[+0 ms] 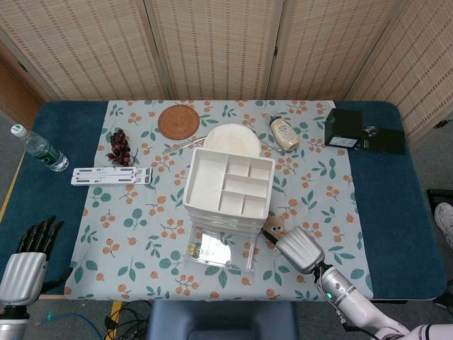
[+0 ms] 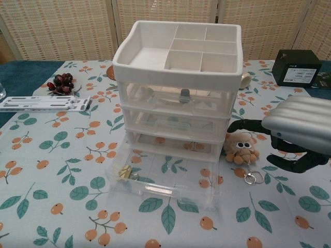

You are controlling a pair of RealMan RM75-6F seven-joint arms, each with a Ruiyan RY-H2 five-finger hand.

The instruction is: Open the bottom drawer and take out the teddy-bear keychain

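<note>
The teddy-bear keychain (image 2: 239, 147) lies on the flowered cloth just right of the white drawer unit (image 2: 178, 67), its metal ring (image 2: 251, 178) toward me; the head view shows the bear (image 1: 274, 227) too. My right hand (image 2: 297, 129) hovers to its right, fingers spread around nothing and clear of the bear. The bottom drawer (image 2: 165, 175) is pulled out, with a small gold item (image 2: 124, 173) in its left corner. My left hand (image 1: 28, 262) rests off the table's near left corner, fingers apart and empty.
A water bottle (image 1: 39, 150), dark grapes (image 1: 119, 146) and a white rail (image 1: 110, 175) sit on the left. Behind the unit are a woven coaster (image 1: 177, 121), a plate (image 1: 231, 138) and a sauce bottle (image 1: 284, 133). A black box (image 1: 361, 131) stands far right.
</note>
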